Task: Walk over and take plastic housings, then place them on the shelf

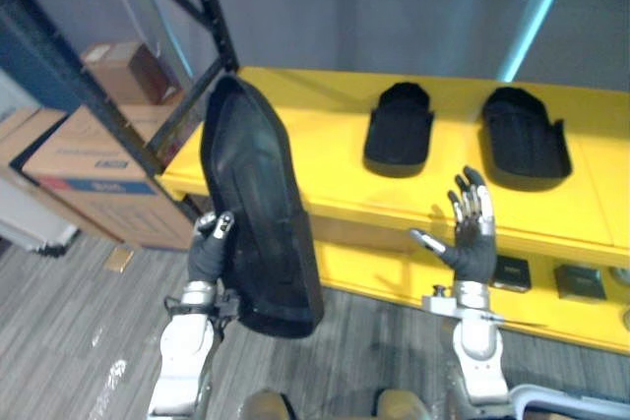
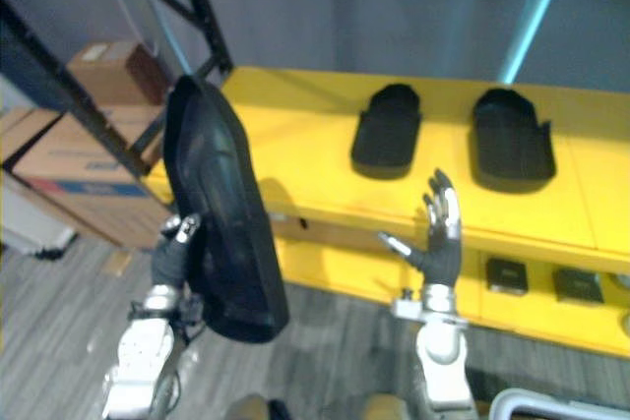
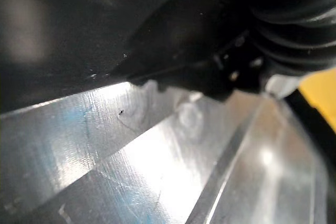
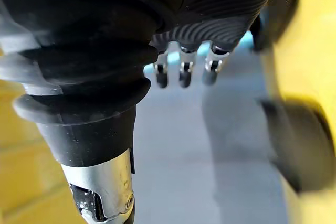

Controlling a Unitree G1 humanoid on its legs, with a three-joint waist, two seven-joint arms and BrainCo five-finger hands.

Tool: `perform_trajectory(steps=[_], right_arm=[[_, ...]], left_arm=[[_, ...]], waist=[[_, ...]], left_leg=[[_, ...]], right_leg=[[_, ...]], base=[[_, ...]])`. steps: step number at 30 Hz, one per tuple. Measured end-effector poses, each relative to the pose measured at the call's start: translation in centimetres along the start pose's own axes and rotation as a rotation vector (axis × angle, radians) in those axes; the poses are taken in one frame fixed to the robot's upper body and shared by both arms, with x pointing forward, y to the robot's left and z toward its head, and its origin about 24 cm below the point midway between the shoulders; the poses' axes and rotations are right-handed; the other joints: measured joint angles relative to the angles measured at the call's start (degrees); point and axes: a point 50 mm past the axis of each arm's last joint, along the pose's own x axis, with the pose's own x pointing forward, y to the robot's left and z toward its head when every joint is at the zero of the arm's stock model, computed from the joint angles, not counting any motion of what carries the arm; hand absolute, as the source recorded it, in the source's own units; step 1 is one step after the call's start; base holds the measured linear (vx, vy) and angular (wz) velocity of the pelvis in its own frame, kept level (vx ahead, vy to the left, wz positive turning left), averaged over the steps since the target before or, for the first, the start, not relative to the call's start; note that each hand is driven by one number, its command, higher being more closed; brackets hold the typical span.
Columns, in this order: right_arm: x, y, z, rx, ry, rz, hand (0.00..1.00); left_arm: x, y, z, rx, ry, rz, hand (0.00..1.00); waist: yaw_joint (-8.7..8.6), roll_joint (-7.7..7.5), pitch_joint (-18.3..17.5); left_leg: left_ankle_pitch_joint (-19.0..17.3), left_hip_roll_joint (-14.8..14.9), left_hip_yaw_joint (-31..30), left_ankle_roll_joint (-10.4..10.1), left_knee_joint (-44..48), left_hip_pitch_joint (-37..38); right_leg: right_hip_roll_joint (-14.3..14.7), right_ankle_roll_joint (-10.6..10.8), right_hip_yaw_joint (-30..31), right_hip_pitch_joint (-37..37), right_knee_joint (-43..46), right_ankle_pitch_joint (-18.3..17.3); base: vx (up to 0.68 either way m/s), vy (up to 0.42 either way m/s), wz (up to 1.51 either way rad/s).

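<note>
The likeliest failure is the housing twisting or slipping free. It is long and broad, stands nearly upright, and is gripped low on one rim by the left hand alone, so most of its bulk rides above the grip and could lever loose as the arm swings to the shelf. A knock is the next risk: the black rack post runs just at 12 o'clock of the housing's top end and could catch it on a lift. Set too near the shelf's front lip, it could tip to the floor. Carried too far toward 3 o'clock, it could shove the second housing, which lies flat on the shelf with a third housing at its 3 o'clock. The left hand is closed on the housing, one silver-tipped finger hooked over the rim and the rest hidden behind it. The housing rises from that hand toward 12 o'clock, in the air before the shelf's left end, not yet on it. The right hand, at the housing's 3 o'clock, is raised with straight, spread fingers and holds nothing.
</note>
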Motion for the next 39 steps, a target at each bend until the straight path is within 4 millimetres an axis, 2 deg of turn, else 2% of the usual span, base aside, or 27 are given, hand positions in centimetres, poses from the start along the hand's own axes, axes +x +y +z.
perform_trajectory(steps=[1, 2, 4, 5, 6, 7, 8, 9, 10, 11, 13, 15, 18, 20, 22, 23, 25, 28, 31, 35, 39], right_arm=[[0.5, 0.2, 0.2, 0.007, -0.02, 0.01, 0.0], [0.9, 0.5, 0.3, 0.013, -0.035, 0.027, 0.0], [1.3, 0.7, 0.2, 0.005, -0.042, 0.051, 0.0], [1.5, 0.4, 0.2, -0.027, -0.047, 0.068, 0.0], [1.4, 0.2, 0.2, -0.039, -0.048, 0.069, 0.0], [0.9, -0.5, 0.1, -0.061, -0.03, 0.054, 0.0], [0.2, -1.2, -0.2, -0.081, -0.003, 0.01, 0.0], [-0.2, -1.3, -0.3, -0.074, 0.011, -0.014, 0.0], [-0.9, -1.1, -0.5, -0.047, 0.036, -0.067, 0.0], [-1.3, -0.9, -0.6, -0.023, 0.048, -0.098, 0.0], [-1.3, -0.6, -0.2, 0.005, 0.034, -0.142, 0.0], [-1.3, -0.4, 0.3, -0.02, 0.012, -0.176, 0.0], [-2.3, -0.9, -0.1, -0.156, 0.069, -0.23, 0.0], [-3.8, -3.6, -0.8, -0.29, 0.157, -0.344, 0.0], [-5.7, -7.2, -1.4, -0.438, 0.245, -0.471, 0.0], [-7.3, -9.7, -1.8, -0.524, 0.319, -0.548, 0.0], [-10.7, -13.2, -2.4, -0.632, 0.463, -0.661, 0.0], [-14.6, -15.5, -2.8, -0.674, 0.631, -0.734, 0.0], [-18.4, -15.9, -4.0, -0.672, 0.839, -0.686, 0.0], [-22.8, -15.2, -6.0, -0.619, 1.108, -0.661, 0.0], [-24.4, -14.9, -6.7, -0.549, 1.21, -0.721, 0.0]], left_arm=[[0.0, 0.2, 0.1, 0.002, -0.006, 0.017, 1.0], [0.0, 0.6, 0.1, 0.008, -0.008, 0.038, 1.0], [-0.1, 1.2, 0.1, 0.019, -0.005, 0.081, 1.0], [-0.2, 1.9, 0.1, 0.03, -0.009, 0.127, 1.0], [-0.1, 2.1, 0.2, 0.031, -0.013, 0.138, 1.0], [0.1, 2.2, 0.3, 0.039, -0.024, 0.143, 1.0], [0.4, 2.5, 0.6, 0.048, -0.04, 0.146, 1.0], [0.6, 2.6, 0.8, 0.056, -0.049, 0.15, 1.0], [0.7, 3.5, 1.1, 0.089, -0.061, 0.176, 1.0], [0.7, 4.4, 1.2, 0.126, -0.055, 0.197, 1.0], [0.7, 5.9, 1.4, 0.172, -0.041, 0.249, 1.0], [0.5, 7.1, 1.5, 0.23, -0.031, 0.313, 1.0], [-0.1, 9.0, 1.9, 0.318, -0.012, 0.409, 1.0], [-0.3, 10.3, 2.3, 0.363, -0.004, 0.457, 1.0], [-0.8, 11.9, 2.6, 0.394, 0.016, 0.522, 1.0], [-1.1, 13.2, 3.0, 0.424, 0.027, 0.57, 1.0], [-1.1, 15.3, 4.1, 0.481, 0.034, 0.609, 1.0], [-0.4, 16.8, 5.6, 0.541, 0.025, 0.607, 1.0], [1.3, 18.3, 5.2, 0.541, 0.106, 0.578, 1.0], [4.6, 20.3, 1.9, 0.531, 0.354, 0.505, 1.0], [7.4, 19.9, 0.7, 0.539, 0.494, 0.392, 1.0]], waist=[[0.0, -0.35, 0.2], [0.22, -0.71, 0.43], [1.14, -0.72, 0.4], [1.48, -0.22, 0.09], [1.19, 0.72, -0.52], [0.47, 1.1, -1.88], [-0.41, -0.01, -3.0], [-0.3, -1.3, -3.08], [0.0, -3.42, -3.4], [-0.02, -4.46, -4.03], [0.03, -5.3, -4.56], [0.14, -5.86, -4.91], [0.04, -5.49, -5.21], [-0.29, -4.26, -5.46], [-0.39, -2.16, -5.2], [-0.48, -0.96, -5.22], [-0.85, 0.4, -5.83], [-1.87, 0.81, -6.07], [-2.12, 0.54, -5.92], [-3.41, 0.13, -5.89], [-3.57, -0.04, -4.89]], left_leg=[[-0.19, -1.25, -3.42, 0.13, -5.14, 0.36], [-0.17, -1.13, -7.53, 0.12, -8.05, 0.24], [-0.09, -0.93, -11.71, 0.0, -8.36, 0.5], [1.69, -0.86, -12.05, 0.32, -9.18, 1.41], [4.55, -0.78, -11.91, 0.91, -9.98, 1.29], [2.3, -1.05, -10.73, -2.59, -11.1, 2.39], [1.09, -2.79, -10.14, -4.34, -15.32, 4.39], [1.57, -3.76, -9.12, -4.19, -16.68, 5.24], [2.34, -5.1, -7.47, -3.49, -18.99, 6.28], [2.6, -5.5, -6.64, -3.11, -19.77, 6.17], [2.79, -5.38, -5.1, -2.82, -20.75, 6.24], [2.88, -5.39, -4.08, -2.68, -21.48, 6.36], [4.07, -5.69, -2.74, -2.86, -24.46, 7.33], [5.86, -5.28, -2.68, -3.28, -27.3, 7.92], [6.79, -4.67, -2.33, -3.72, -28.99, 8.6], [6.88, -4.29, -1.78, -3.8, -29.14, 8.86], [6.86, -3.75, -1.01, -3.95, -29.14, 9.22], [6.85, -3.21, 0.27, -3.96, -29.14, 9.66], [6.63, -3.08, 1.45, -4.14, -29.16, 10.24], [6.46, -3.11, 2.0, -4.17, -29.21, 10.15], [6.59, -3.17, 2.71, -4.09, -29.18, 10.08]], right_leg=[[-0.65, 0.31, 3.0, -0.04, -0.63, 0.19], [-0.8, 0.33, 5.96, -0.07, -0.69, 0.19], [-0.79, 0.83, 9.26, -0.15, -0.26, 0.07], [-1.29, 3.14, 11.26, 0.17, 0.16, -0.66], [-1.22, 3.99, 11.27, 0.21, 0.14, -0.9], [-1.91, 5.88, 11.36, 0.2, 0.01, -1.58], [-4.07, 7.15, 10.85, 0.18, -0.67, -1.07], [-5.15, 7.84, 10.76, 0.03, -0.94, -0.56], [-6.69, 8.7, 8.94, -0.44, -2.48, 1.71], [-7.32, 8.91, 6.52, -0.56, -4.35, 4.02], [-7.36, 8.82, 1.27, -0.59, -7.42, 7.8], [-7.36, 8.64, -1.99, -0.63, -9.21, 9.45], [-7.27, 8.51, -4.25, -0.6, -10.81, 9.77], [-6.58, 8.5, -5.37, -0.72, -11.68, 9.78], [-5.85, 8.44, -5.49, -0.84, -11.98, 9.8], [-5.43, 8.25, -5.23, -0.83, -12.29, 9.95], [-4.82, 8.16, -4.7, -0.7, -12.71, 10.0], [-4.34, 8.02, -4.21, -0.75, -12.78, 10.09], [-4.17, 7.89, -3.07, -0.71, -12.9, 10.18], [-4.17, 7.93, -2.64, -0.84, -13.59, 10.44], [-4.19, 7.77, -2.06, -1.83, -13.47, 10.55]], base=[[0.18, 0.164, -1.09], [0.19, 0.237, -1.32], [0.15, 0.296, -1.31], [0.11, 0.339, -1.11], [0.13, 0.453, -0.95], [0.09, 0.396, -0.24], [0.08, 0.38, -0.17], [0.05, 0.309, -0.28], [0.01, 0.235, -0.41], [0.01, 0.195, -0.46], [0.0, 0.098, -0.34], [-0.02, 0.031, -0.28], [-0.04, -0.025, -0.13], [0.0, -0.063, 0.05], [0.01, -0.057, -0.06], [0.03, -0.036, -0.17], [0.04, -0.035, -0.16], [0.02, -0.019, -0.12], [-0.05, -0.002, -0.2], [-0.07, 0.004, -0.08], [-0.01, 0.009, -0.09]])
